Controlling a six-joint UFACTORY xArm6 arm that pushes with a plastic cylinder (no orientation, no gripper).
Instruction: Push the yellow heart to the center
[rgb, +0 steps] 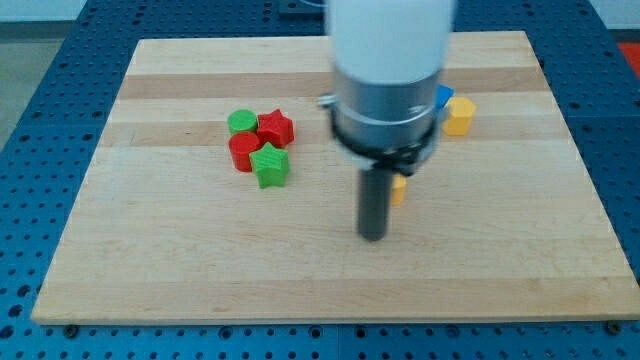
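Note:
A yellow block (399, 189), mostly hidden behind my rod, shows as a small sliver just right of the rod; its shape cannot be made out. My tip (373, 236) rests on the wooden board (150, 260) slightly below and left of that yellow sliver, close to it. A second yellow block (458, 116) lies near the view's upper right, beside a blue block (444, 96) that is partly hidden by the arm.
A cluster sits left of centre: a green round block (241, 122), a red star (275, 127), a red block (243, 151) and a green star (269, 165), all touching. The arm's white body (388, 60) covers the board's upper middle.

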